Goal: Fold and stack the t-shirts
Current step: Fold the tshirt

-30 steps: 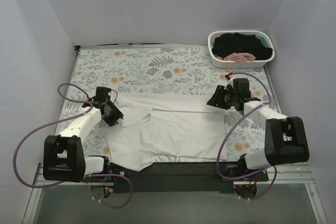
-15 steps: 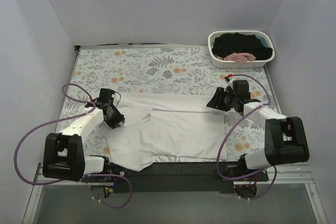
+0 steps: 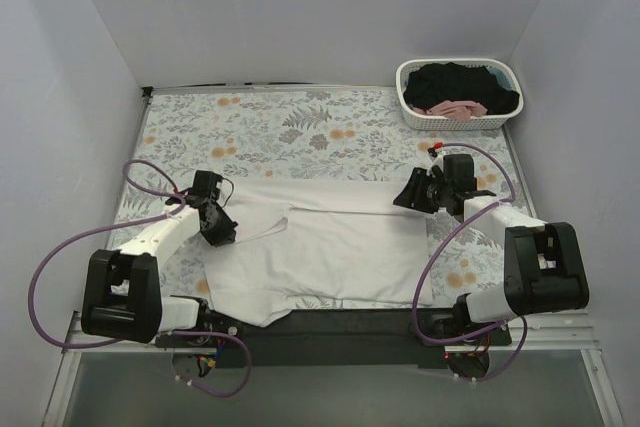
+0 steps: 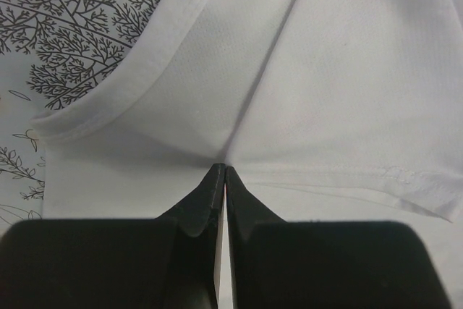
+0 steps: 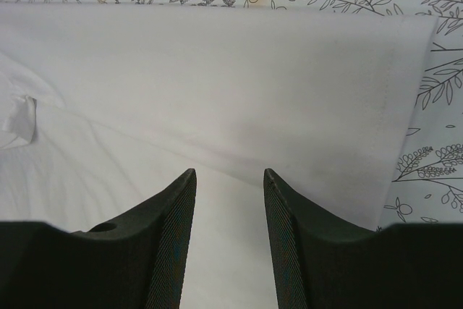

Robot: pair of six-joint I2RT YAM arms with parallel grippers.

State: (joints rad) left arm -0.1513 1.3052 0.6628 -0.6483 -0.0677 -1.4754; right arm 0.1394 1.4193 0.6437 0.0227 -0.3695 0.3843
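A plain white t-shirt (image 3: pixel 330 247) lies partly folded across the near middle of the tablecloth. My left gripper (image 3: pixel 224 229) is at its left sleeve. In the left wrist view the gripper (image 4: pixel 221 169) is shut on a pinch of the white t-shirt (image 4: pixel 325 70), and a crease runs out from the tips. My right gripper (image 3: pixel 408 197) is at the shirt's right end. In the right wrist view it (image 5: pixel 228 171) is open and empty just above the white t-shirt (image 5: pixel 217 85). A black t-shirt (image 3: pixel 455 80) and a pink t-shirt (image 3: pixel 455 107) lie in the basket.
The white lattice basket (image 3: pixel 455 122) stands at the far right corner. The floral tablecloth (image 3: pixel 280 132) covers the table, and grey walls close in three sides. Purple cables loop beside both arms. A black bar (image 3: pixel 330 322) runs along the near edge.
My left gripper has moved a little nearer and lower. The right gripper has barely moved.
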